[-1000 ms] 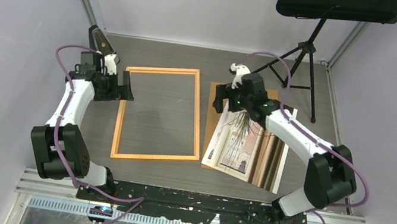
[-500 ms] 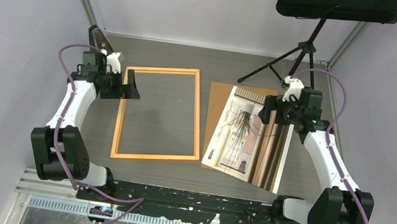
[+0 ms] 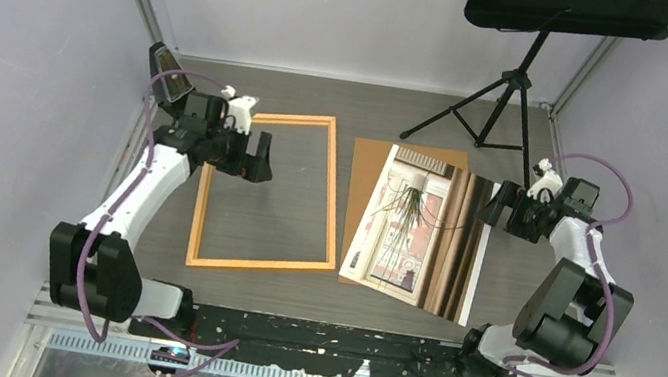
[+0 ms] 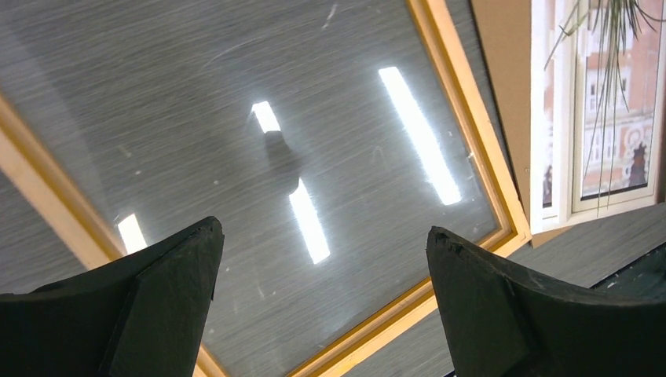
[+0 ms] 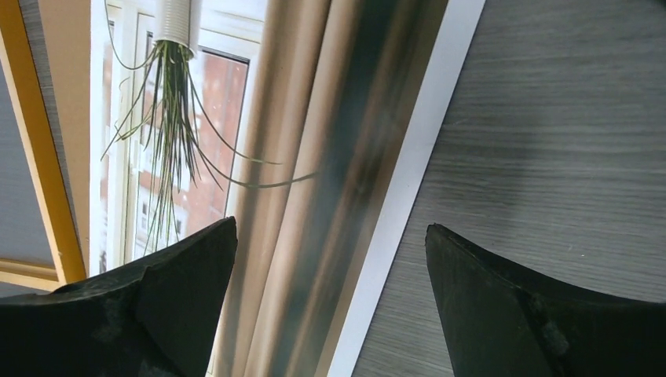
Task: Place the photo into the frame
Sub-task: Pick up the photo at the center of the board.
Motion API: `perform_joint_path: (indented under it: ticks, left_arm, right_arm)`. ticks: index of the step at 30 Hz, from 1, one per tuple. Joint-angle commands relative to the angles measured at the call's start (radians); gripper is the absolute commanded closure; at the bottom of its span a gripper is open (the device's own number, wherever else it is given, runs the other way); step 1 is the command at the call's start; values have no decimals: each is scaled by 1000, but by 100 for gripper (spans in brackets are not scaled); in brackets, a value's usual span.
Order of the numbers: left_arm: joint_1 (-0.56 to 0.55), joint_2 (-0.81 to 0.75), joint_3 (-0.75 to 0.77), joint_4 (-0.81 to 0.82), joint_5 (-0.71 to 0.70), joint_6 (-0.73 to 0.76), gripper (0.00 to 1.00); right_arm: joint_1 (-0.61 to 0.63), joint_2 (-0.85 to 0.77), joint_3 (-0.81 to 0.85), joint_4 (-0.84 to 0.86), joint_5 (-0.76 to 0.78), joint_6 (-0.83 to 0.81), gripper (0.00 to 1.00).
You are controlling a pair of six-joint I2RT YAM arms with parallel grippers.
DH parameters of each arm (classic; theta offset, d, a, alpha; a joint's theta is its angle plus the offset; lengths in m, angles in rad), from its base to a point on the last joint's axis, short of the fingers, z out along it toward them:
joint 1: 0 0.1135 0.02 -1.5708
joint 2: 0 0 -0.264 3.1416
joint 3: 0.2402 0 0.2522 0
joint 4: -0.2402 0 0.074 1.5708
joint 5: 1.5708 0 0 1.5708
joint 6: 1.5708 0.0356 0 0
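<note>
Now the right pincer [image 3: 497, 206] has slid off the photo [image 3: 413, 237] to its right edge, and the left pincer [image 3: 259, 158] has moved over the orange frame [image 3: 334, 211]. Both pincers are wide and hold nothing. The photo lies picture-up, partly on a brown board [image 3: 368, 169], just beside the frame.

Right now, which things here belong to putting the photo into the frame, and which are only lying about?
For the job: rectangular paper photo of a window and spiky plant; thin orange wooden rectangular frame.
Lying about: plain brown backing board under the photo; black music stand on tripod.
</note>
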Motion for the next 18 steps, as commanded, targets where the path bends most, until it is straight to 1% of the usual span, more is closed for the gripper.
perform_joint_path:
  ticks: [1, 10, 15, 18]
  left_arm:
    - [-88, 45, 66, 27, -53, 10, 0]
    - [-259, 215, 219, 18, -44, -44, 0]
    - [-354, 351, 334, 20, -12, -125, 1]
    - [-413, 463, 418, 14, 29, -188, 0]
  right_arm:
    - [-37, 60, 32, -24, -92, -32, 4]
    - [-90, 184, 64, -53, -87, -66, 6]
    - [-108, 242, 82, -86, -82, -91, 7]
    - [-111, 263, 82, -90, -86, -97, 7]
